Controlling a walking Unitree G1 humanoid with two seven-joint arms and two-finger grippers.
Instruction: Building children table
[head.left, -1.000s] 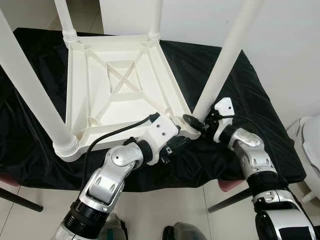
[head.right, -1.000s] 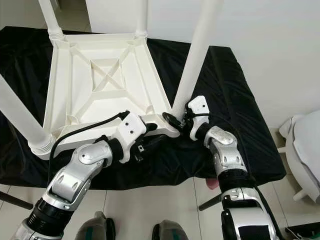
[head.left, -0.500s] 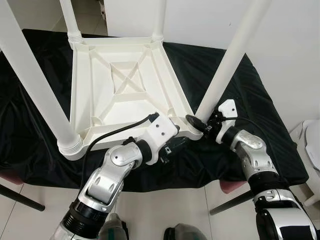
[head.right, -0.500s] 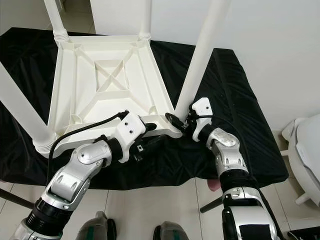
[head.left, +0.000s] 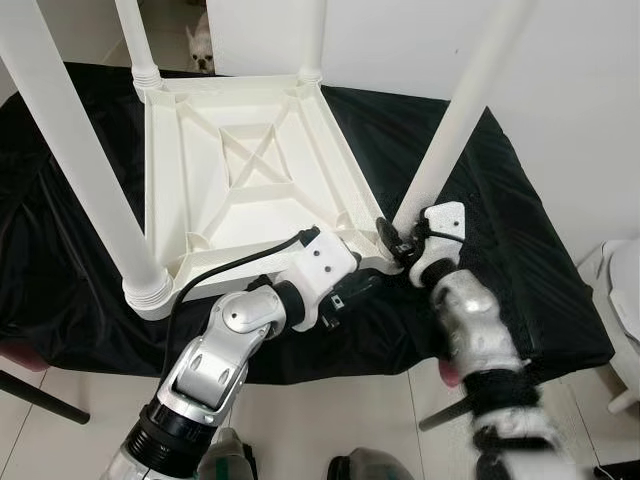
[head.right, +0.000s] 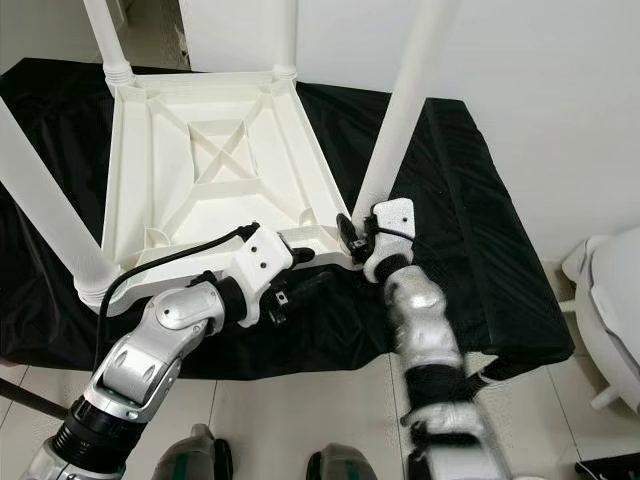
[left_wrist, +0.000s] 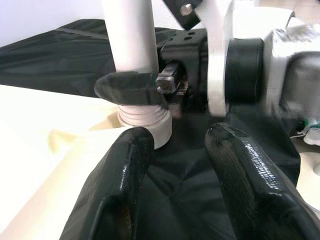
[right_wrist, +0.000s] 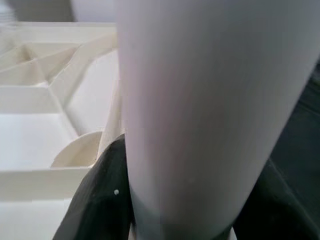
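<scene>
The white children's table (head.left: 245, 180) lies upside down on a black cloth (head.left: 480, 200), its 4 legs standing up. The right gripper (head.left: 393, 238) is closed around the base of the near right leg (head.left: 455, 120), just above its threaded collar. The left gripper (left_wrist: 172, 165), fingers spread and empty, hovers beside that corner. To seat the leg well, I'd twist squarely along its axis while steadying the tabletop.

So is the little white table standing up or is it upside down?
Upside down. The table lies with its ribbed underside showing on the black cloth, and its legs point up. The right pincer grips one leg at its base.
</scene>
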